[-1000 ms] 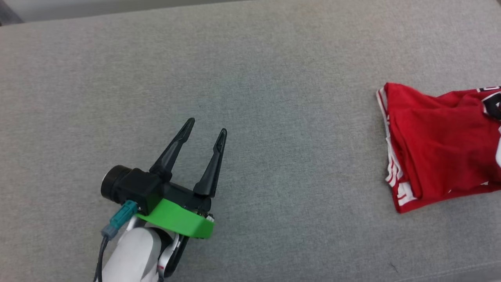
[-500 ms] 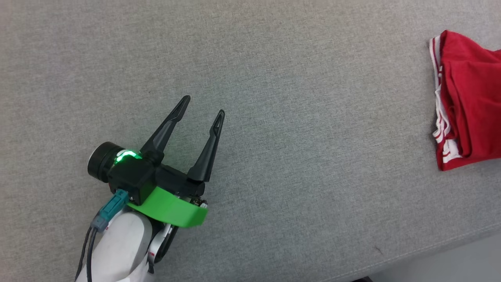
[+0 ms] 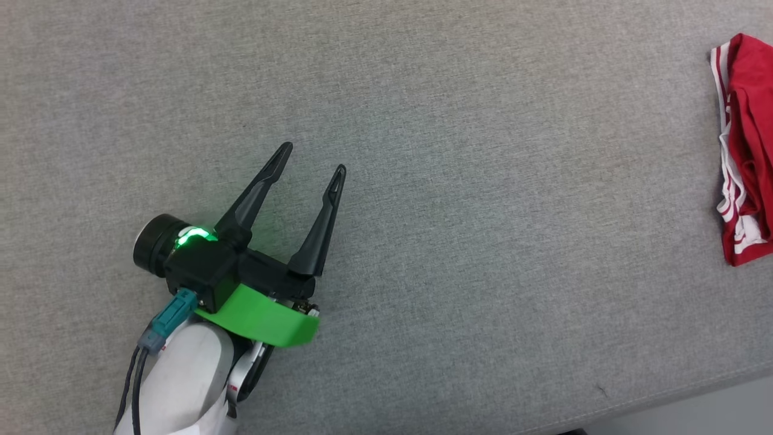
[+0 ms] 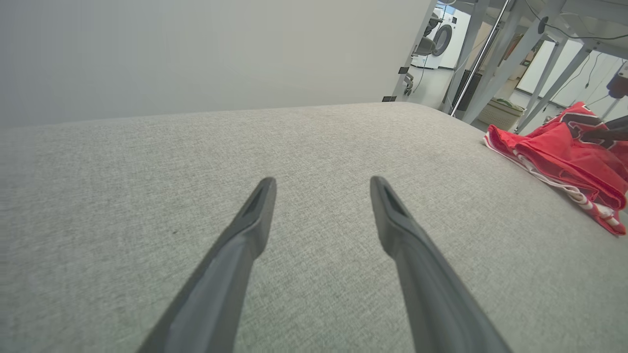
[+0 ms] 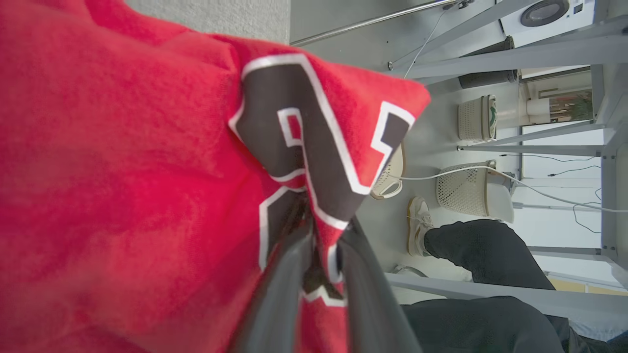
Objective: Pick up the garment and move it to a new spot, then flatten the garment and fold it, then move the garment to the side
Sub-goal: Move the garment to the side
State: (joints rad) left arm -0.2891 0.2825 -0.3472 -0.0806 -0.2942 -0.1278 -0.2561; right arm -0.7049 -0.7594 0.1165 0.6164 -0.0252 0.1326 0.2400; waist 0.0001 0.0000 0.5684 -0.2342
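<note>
Right wrist view, nearest first: shows the right gripper (image 5: 326, 221) pinched narrow on a fold of the jersey (image 5: 122, 147), right at the black, white-edged lettering, with red cloth bunched around both fingers. Looks like a grip opening to let go of the cloth. Past the cloth, catches a person's dark trouser leg (image 5: 481, 255), a pale shoe (image 5: 417, 223) and pale baskets (image 5: 471, 196) on the floor.

Head view next: finds the left gripper (image 3: 314, 158) low at the left over bare grey cushion (image 3: 483, 181), spread wide and holding nothing. Puts the jersey (image 3: 746, 157) well apart from it, folded into a packet at the far right edge, striped trim turned toward the middle.

Left wrist view last: looks along the open fingers (image 4: 255, 215) across empty cushion to the jersey (image 4: 564, 152), folded at the far right near the cushion's edge.

Reads as the last step, letting the jersey go after moving it to the side. Calls next for letting go of the jersey and leaving it at the right side. Leaves no flattening or folding to do.
</note>
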